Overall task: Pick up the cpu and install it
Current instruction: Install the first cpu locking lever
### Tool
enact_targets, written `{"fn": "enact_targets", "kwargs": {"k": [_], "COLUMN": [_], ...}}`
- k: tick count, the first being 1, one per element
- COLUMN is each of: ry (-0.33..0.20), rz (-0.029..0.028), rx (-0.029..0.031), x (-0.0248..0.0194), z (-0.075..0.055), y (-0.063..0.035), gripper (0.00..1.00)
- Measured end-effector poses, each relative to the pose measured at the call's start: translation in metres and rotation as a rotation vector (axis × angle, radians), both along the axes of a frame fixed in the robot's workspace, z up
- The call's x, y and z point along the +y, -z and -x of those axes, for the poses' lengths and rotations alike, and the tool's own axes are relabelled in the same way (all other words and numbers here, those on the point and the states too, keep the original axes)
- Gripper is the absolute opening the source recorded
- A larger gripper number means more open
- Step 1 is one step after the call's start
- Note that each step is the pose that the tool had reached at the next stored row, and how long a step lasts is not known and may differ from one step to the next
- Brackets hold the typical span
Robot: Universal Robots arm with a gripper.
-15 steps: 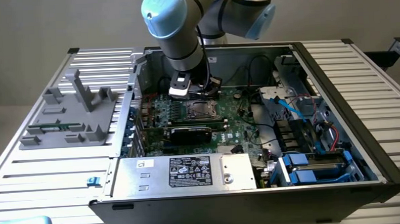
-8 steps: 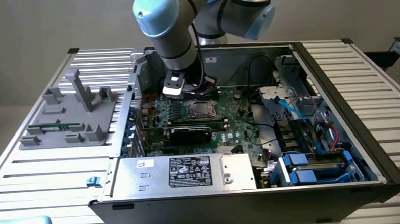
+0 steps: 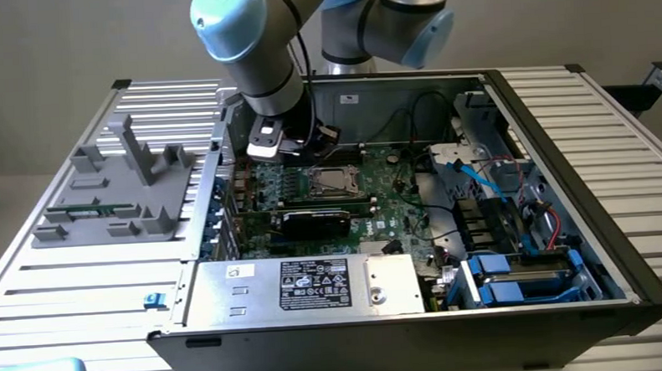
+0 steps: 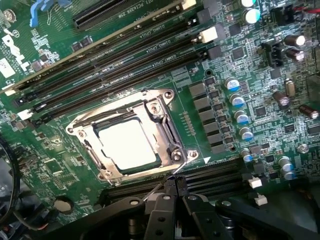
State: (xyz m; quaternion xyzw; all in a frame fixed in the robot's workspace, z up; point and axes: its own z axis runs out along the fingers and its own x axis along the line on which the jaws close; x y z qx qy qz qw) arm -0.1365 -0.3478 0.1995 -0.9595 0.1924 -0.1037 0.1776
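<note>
The cpu [image 4: 127, 145] is a flat square chip with a pale silver top. It lies inside the metal socket frame [image 4: 165, 97] on the green motherboard. In the exterior view the cpu [image 3: 334, 179] shows in the middle of the open computer case. My gripper [image 4: 175, 186] hangs just above the board beside one corner of the socket. Its black fingers [image 4: 167, 192] are pressed together with nothing between them. In the exterior view the gripper [image 3: 296, 149] is low inside the case, towards the exterior view's left of the socket.
Rows of black memory slots [image 4: 125, 65] run along both sides of the socket, and capacitors [image 4: 235, 100] stand close by. A black expansion card [image 3: 316, 220] and a silver power supply box [image 3: 302, 287] lie nearer the case front. A grey fixture [image 3: 119, 186] stands on the table at the exterior view's left.
</note>
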Motion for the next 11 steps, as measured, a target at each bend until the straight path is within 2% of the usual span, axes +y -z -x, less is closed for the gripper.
{"fn": "enact_targets", "kwargs": {"k": [6, 11], "ry": [0.0, 0.0], "rz": [-0.0105, -0.017], "rx": [-0.0077, -0.0093], "x": [0.0, 0.0], "z": [0.0025, 0.0025], "y": [0.0029, 0.0055], "gripper": [0.11, 0.11]}}
